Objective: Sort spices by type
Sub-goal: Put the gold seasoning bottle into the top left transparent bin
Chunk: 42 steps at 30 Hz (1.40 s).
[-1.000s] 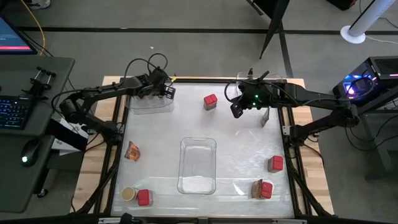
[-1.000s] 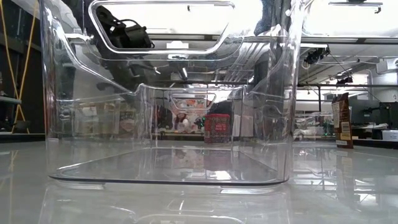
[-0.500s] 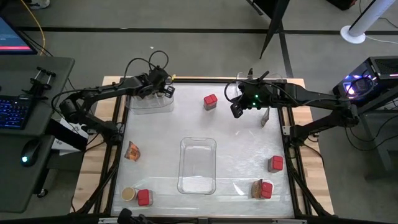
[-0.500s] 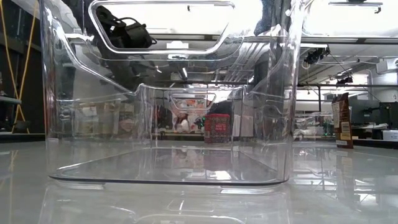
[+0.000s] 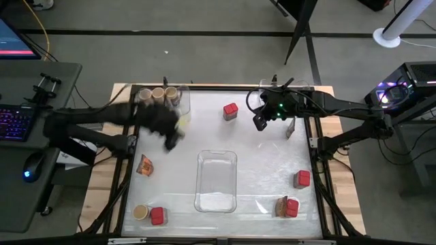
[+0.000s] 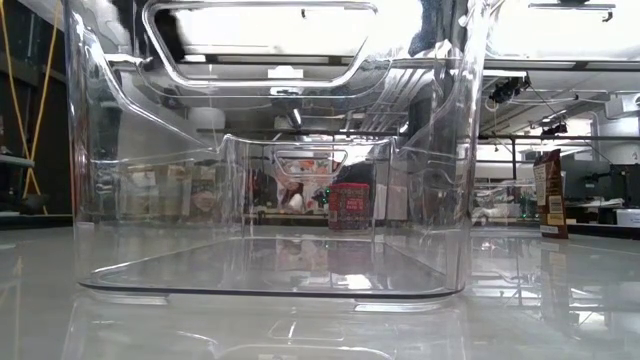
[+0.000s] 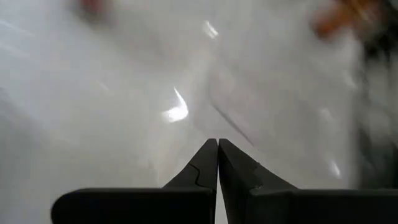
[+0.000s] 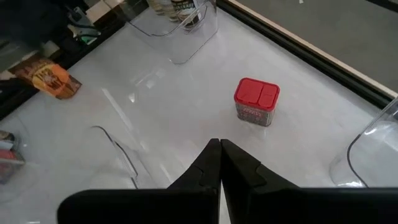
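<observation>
My left gripper (image 5: 172, 140) is shut and holds nothing; it shows blurred over bare table left of the middle tray (image 5: 216, 182), and its own view shows shut fingers (image 7: 217, 144). My right gripper (image 5: 259, 122), also shut and holding nothing (image 8: 220, 144), hovers right of a red box (image 5: 230, 111) (image 8: 256, 101). Three tan-lidded jars (image 5: 158, 93) stand in the far-left clear tray (image 5: 178, 116). An orange packet (image 5: 145, 165) lies at the left. Near the front-left corner stand a jar (image 5: 141, 212) and a red box (image 5: 158, 216).
At the right stand a red box (image 5: 302, 179), a packet with a red box (image 5: 287, 206) near the front, and a brown upright packet (image 5: 290, 128) (image 6: 548, 192). The middle tray fills the low view (image 6: 270, 150). Another clear tray (image 8: 373, 155) sits at the far right.
My left arm has swung fast from over the far-left tray toward the near side and the table's middle, and shows blurred. It still shows in the low view, and the three jars in that tray now show uncovered. The right arm has kept still.
</observation>
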### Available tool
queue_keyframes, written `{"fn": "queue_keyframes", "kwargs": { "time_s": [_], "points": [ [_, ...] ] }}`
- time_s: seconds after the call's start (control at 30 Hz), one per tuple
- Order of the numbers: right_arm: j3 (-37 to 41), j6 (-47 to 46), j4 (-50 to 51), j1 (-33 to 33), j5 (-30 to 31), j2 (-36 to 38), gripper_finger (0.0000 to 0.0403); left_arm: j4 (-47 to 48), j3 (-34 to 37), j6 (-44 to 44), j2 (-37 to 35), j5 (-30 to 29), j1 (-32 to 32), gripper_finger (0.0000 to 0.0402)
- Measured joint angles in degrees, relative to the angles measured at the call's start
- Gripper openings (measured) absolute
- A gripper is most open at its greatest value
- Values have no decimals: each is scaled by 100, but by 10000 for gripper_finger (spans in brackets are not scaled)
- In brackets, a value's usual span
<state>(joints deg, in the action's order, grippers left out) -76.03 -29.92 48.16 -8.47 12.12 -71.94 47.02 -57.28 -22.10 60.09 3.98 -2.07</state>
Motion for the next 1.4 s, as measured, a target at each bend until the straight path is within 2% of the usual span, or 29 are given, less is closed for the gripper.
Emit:
{"fn": "queue_keyframes", "kwargs": {
  "time_s": [0.13, 0.23, 0.33, 0.43, 0.53, 0.67, 0.83, 1.27, 1.4],
  "points": [
    [0, 199, -2, -2, -55, 0, 0, 844, -56, -1625, -196, -407, 2382, 0],
    [0, 336, -2, -17, -67, 0, 0, 998, -271, -2450, 110, -592, 3873, 0],
    [0, 429, -2, -17, -70, 0, 0, 1307, -576, -2756, 671, -546, 4817, 0],
    [0, 493, -2, -17, -73, 0, 0, 1334, -782, -3035, 1176, -157, 5350, 0],
    [0, 504, -2, -17, -73, 0, 0, 812, -819, -2994, 1546, 265, 5716, 0],
    [0, 541, 0, -17, -75, 0, 0, 678, -817, -2979, 1845, 383, 5976, 0],
    [0, 541, 0, -17, -75, 0, 0, 710, -817, -2944, 1991, 81, 6044, 0],
    [0, 539, 2, -17, -79, 0, 0, 959, -841, -2710, 2521, 58, 6097, 0],
    [0, 555, 2, -17, -77, 0, 0, 1471, -849, -2634, 2473, -328, 5980, 0]
  ]
}}
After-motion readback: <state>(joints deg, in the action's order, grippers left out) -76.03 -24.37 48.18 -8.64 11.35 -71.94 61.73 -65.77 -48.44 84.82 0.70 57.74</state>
